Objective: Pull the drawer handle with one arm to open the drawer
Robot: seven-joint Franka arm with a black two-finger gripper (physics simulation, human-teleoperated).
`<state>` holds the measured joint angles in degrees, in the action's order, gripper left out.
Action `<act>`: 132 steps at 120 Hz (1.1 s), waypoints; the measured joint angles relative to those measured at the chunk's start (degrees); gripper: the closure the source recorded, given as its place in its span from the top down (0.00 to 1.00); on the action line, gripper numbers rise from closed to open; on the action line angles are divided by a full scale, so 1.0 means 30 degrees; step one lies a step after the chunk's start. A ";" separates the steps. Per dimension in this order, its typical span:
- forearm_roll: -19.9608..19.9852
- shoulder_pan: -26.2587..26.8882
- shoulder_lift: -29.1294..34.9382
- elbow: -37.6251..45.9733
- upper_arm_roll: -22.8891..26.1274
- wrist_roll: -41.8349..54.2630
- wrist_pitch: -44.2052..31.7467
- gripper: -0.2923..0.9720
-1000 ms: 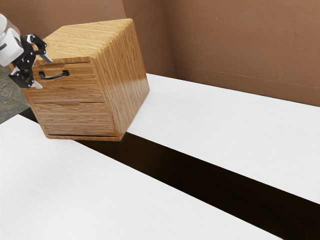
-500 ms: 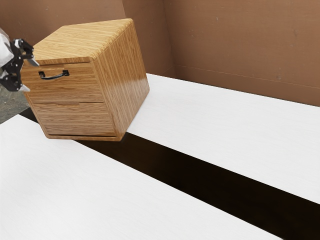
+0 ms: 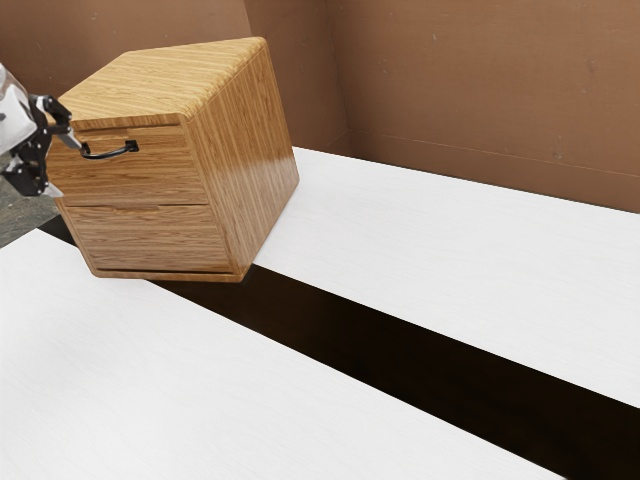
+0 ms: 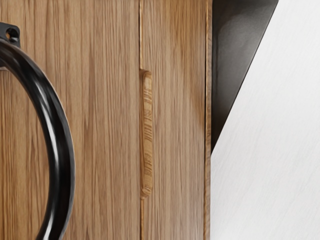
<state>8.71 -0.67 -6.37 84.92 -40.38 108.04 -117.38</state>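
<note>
A wooden cabinet (image 3: 200,130) with two drawers stands at the exterior view's upper left. The top drawer (image 3: 150,170) carries a black bow handle (image 3: 108,152); the lower drawer (image 3: 150,235) has none. My gripper (image 3: 57,165) hovers at the left end of the top drawer front, just left of the handle, open, with nothing between its fingers. In the wrist view the black handle (image 4: 56,150) curves close by over the wood front (image 4: 110,120), beside a notched seam (image 4: 146,135) between the drawers.
The cabinet rests on a white table (image 3: 450,250) split by a dark gap (image 3: 400,350) that runs diagonally. Brown walls (image 3: 480,70) close the back. The white table (image 4: 270,160) and the dark gap (image 4: 235,60) lie past the cabinet's edge.
My hand has drawn back toward the exterior view's left, away from the handle, then dropped slightly. The fingers stay apart. The cabinet has not moved.
</note>
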 joint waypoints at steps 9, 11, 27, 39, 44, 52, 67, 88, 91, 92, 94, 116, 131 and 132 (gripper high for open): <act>0.0067 -0.0031 -0.0117 0.0000 0.0022 0.0023 -0.0035 0.77; 0.0080 -0.0042 -0.0155 0.0000 0.0027 0.0028 -0.0042 0.77; 0.0239 -0.0049 -0.0434 -0.0006 0.0165 0.0056 -0.0199 0.77; 0.0412 -0.0079 -0.0554 -0.0021 0.0396 0.0071 -0.0404 0.77; 0.0460 -0.0073 -0.0630 -0.0025 0.0564 0.0075 -0.0523 0.77; 0.0532 -0.0032 -0.0799 -0.0012 0.0673 0.0080 -0.0674 0.77; 0.0638 -0.0040 -0.0990 0.0022 0.1063 0.0086 -0.0854 0.77; 0.0658 0.0005 -0.0356 0.0806 0.1330 0.0073 -0.0977 0.78; 0.0653 -0.0033 -0.0275 0.0936 0.1389 0.0063 -0.0989 0.78; 0.0653 -0.0041 -0.0256 0.0973 0.1405 0.0060 -0.0993 0.78; 0.0653 -0.0053 -0.0225 0.1048 0.1432 0.0054 -0.1000 0.78; 0.0531 -0.0282 0.2488 0.3511 0.1965 -0.0008 -0.1021 0.67; -0.0058 -0.6574 0.6380 0.5969 0.9344 -0.0063 -0.1078 0.25; -0.0104 -0.6306 0.6702 0.6009 0.9882 -0.0063 -0.1094 0.27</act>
<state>8.40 -19.58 13.74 102.95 -10.74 107.85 -120.66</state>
